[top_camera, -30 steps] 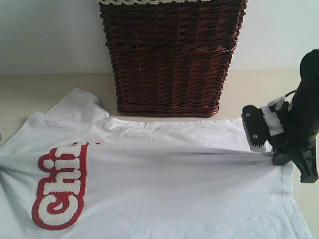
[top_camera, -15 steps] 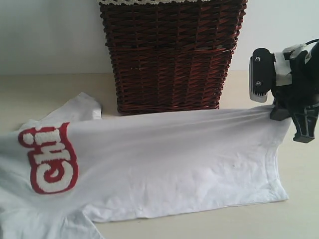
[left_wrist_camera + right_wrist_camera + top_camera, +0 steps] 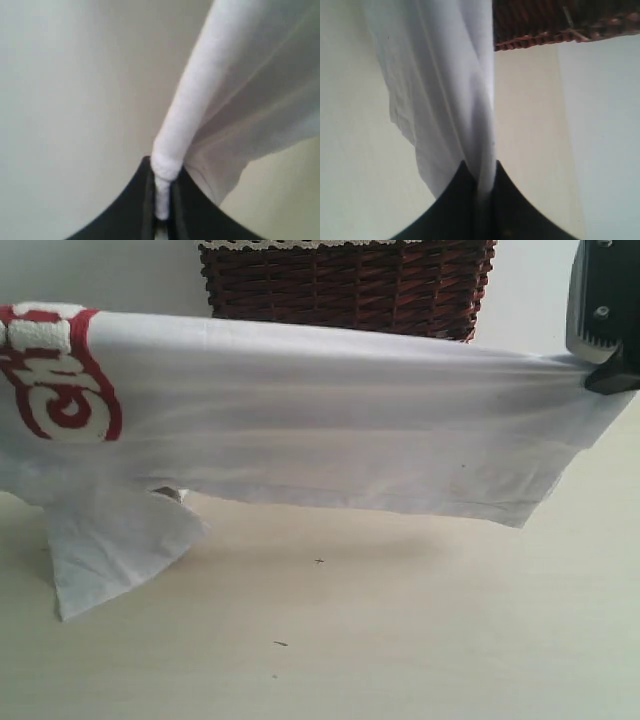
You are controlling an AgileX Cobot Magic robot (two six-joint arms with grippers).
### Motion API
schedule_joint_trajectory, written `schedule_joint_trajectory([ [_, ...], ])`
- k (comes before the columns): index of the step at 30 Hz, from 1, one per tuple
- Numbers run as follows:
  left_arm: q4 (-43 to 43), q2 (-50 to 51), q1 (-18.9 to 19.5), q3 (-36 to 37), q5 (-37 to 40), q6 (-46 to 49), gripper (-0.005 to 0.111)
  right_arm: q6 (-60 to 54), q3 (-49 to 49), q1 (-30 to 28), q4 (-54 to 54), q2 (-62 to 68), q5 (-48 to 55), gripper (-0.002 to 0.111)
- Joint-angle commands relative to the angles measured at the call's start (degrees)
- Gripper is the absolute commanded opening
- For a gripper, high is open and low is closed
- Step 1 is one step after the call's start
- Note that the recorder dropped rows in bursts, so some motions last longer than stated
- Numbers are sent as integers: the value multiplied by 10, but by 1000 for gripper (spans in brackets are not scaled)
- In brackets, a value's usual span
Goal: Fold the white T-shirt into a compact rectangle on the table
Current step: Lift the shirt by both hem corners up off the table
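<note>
**Shirt lifted off the table and stretched in front of the basket**

In the last second the white T-shirt (image 3: 330,430) has gone from lying flat on the table (image 3: 420,640), just in front of the wicker basket (image 3: 350,280), to hanging in the air. It is now a taut band that covers the basket's lower part. Its red lettering (image 3: 55,370) has risen to the basket's left. Below that, 1 sleeve (image 3: 110,550) droops, and I think its tip brushes the table, though I cannot be sure.

My read is that this is the lift-and-spread stage. No fold has been made yet. The cloth has doubled over itself along the top edge, so it will need laying down flat and square before any fold can be made.

The right gripper (image 3: 603,375) is high and to the basket's right, about level with its midsection. Its jaws are pressed together on a bunched corner of the shirt. The left gripper (image 3: 161,200) is out of the exterior view, beyond the basket's left. Its wrist camera shows both jaws pinching a rolled edge of the shirt, with cloth fanning away from them. The 2 arms are well apart and pulling the fabric tight between them.
</note>
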Motion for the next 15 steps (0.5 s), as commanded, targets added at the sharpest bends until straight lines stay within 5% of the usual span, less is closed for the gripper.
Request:
schedule_joint_trajectory([
  [1, 3, -35, 3, -8, -9, -8, 0, 2, -3, -4, -23, -22, 10, 0],
  [15, -43, -202, 3, -8, 12, -65, 0, 3, -3, -4, 2, -86, 78, 0],
])
